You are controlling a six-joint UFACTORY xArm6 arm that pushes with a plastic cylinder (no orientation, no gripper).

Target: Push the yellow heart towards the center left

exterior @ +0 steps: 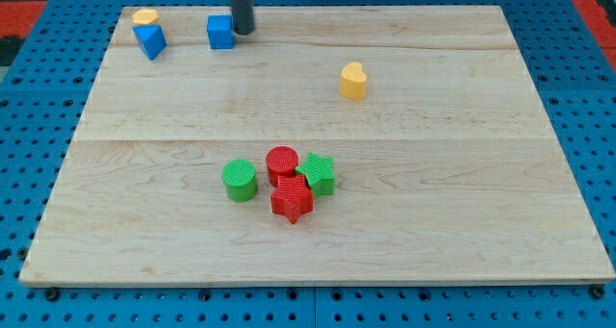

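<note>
Our tip, a fingerless rod beside the blue cube, sits far from the yellow heart; crossing carelessly, we might knock it off course.

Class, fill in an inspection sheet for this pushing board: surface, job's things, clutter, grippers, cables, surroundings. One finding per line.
Surface: pale wooden board, flat, made of joined planks.
Job's things: yellow heart stands alone, right of centre in the upper half.
Clutter: blue cube and a blue block with a yellow block behind it, at the top left; green cylinder, red cylinder, green star and red star clustered low in the middle.
Grippers: none; my tip sits at the blue cube's right side, far from the heart.
Cables: nothing seen.
Surroundings: blue pegboard around the board.
</note>
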